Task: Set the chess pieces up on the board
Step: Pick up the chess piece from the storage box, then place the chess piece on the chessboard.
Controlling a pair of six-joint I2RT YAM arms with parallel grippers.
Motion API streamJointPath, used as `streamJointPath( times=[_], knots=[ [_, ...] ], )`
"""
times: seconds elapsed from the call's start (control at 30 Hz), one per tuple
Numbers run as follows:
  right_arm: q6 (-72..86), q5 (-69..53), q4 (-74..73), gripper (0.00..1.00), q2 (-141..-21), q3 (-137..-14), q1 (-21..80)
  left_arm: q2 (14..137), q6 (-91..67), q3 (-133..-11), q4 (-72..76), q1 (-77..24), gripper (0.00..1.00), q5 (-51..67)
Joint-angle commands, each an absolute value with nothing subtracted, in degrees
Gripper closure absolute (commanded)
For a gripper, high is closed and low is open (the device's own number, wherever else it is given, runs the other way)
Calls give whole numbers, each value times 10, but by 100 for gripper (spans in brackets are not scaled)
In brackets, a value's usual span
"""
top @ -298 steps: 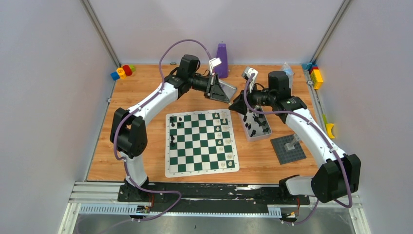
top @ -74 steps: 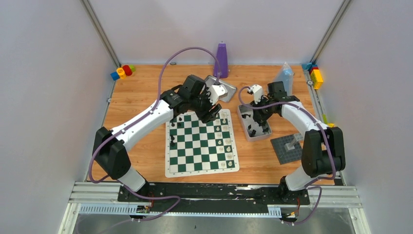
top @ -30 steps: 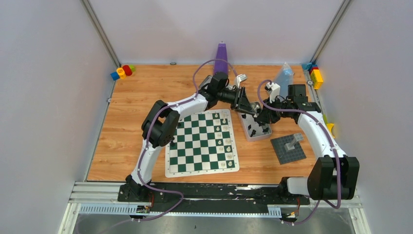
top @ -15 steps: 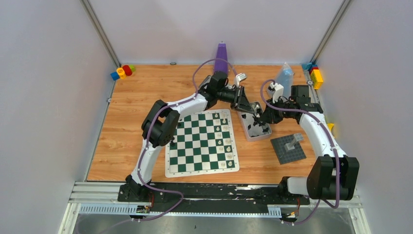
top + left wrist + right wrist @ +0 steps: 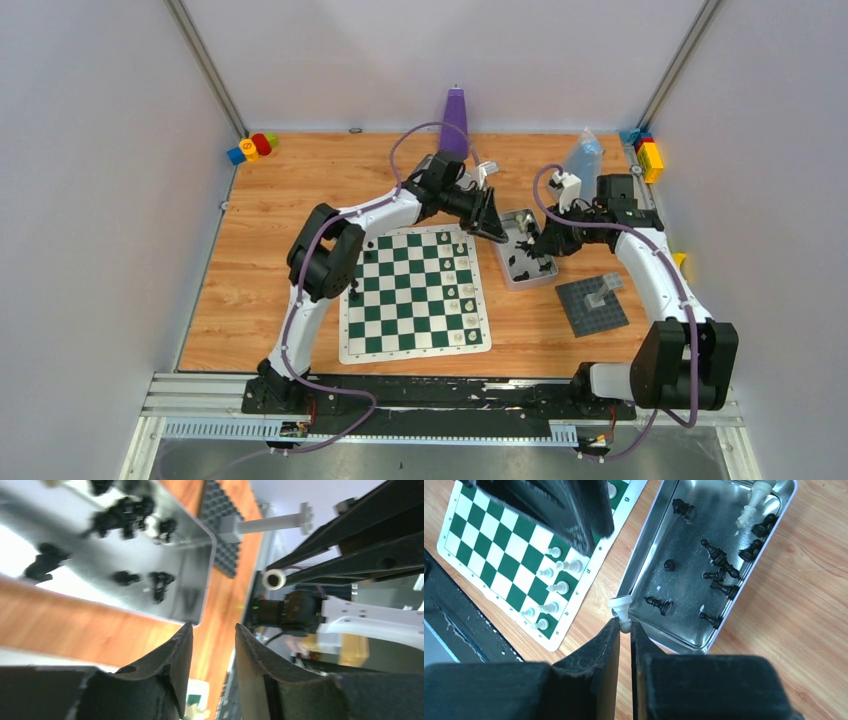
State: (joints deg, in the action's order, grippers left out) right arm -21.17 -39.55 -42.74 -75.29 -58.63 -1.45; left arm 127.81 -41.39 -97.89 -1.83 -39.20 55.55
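The green-and-white board (image 5: 415, 350) lies mid-table, with white chess pieces (image 5: 464, 290) down its right side and black ones (image 5: 353, 285) on its left. More black pieces (image 5: 716, 555) and white ones (image 5: 754, 495) lie in the silver tray (image 5: 520, 285) to the board's right. My right gripper (image 5: 624, 625) hangs over the tray's right side, shut on a white piece (image 5: 620, 605) that sticks out past its tips. My left gripper (image 5: 212, 630) is open and holds nothing. It hovers between the board's far right corner and the tray (image 5: 190, 600).
A purple bottle (image 5: 455, 120) stands at the back. A dark grey studded baseplate (image 5: 590, 305) with a grey post lies right of the tray. Coloured blocks sit in the back left (image 5: 252, 148) and back right (image 5: 648, 155) corners, with a clear plastic bag (image 5: 583, 150) nearby.
My left gripper has drawn back from over the tray toward the board's far right corner. The right arm has hardly moved.
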Motion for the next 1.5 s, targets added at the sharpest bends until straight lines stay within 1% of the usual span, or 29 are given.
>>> streamJointPath(
  times=[0.0, 0.07, 0.2, 0.27, 0.33, 0.53, 0.63, 0.7, 0.8, 0.97, 1.1, 1.17, 1.33, 1.47],
  knots=[
    [-262, -364, -471, 100, -749, -630, 27, 1174, -203, -987, -189, -355, 53, 497],
    [-277, -320, -483, 100, -745, -639, 71, 1137, -143, -966, -239, -334, 51, 464],
    [-299, -251, -507, 100, -749, -667, 164, 1063, -75, -911, -298, -274, 47, 407],
    [-308, -217, -518, 100, -762, -689, 217, 1028, -50, -888, -328, -235, 45, 383],
    [-320, -166, -529, 99, -782, -713, 277, 995, -31, -870, -353, -174, 42, 368],
    [-369, 3, -534, 99, -874, -759, 444, 919, 25, -885, -451, -58, 28, 332],
    [-395, 57, -534, 99, -931, -784, 503, 901, 45, -896, -489, -20, 19, 321],
    [-417, 92, -534, 99, -967, -799, 537, 893, 56, -903, -509, -5, 15, 311],
    [-445, 136, -535, 99, -1018, -820, 585, 881, 63, -902, -523, 33, 12, 314],
    [-478, 184, -549, 99, -1092, -856, 636, 868, 69, -883, -526, 46, 10, 320],
    [-494, 226, -557, 92, -1134, -870, 665, 860, 70, -876, -525, 50, 9, 322],
    [-498, 245, -557, 90, -1153, -872, 673, 857, 68, -874, -522, 51, 8, 324],
    [-496, 278, -557, 89, -1192, -872, 684, 850, 66, -870, -520, 51, 8, 330],
    [-491, 283, -557, 89, -1199, -870, 690, 845, 64, -867, -518, 52, 7, 333]
  ],
)
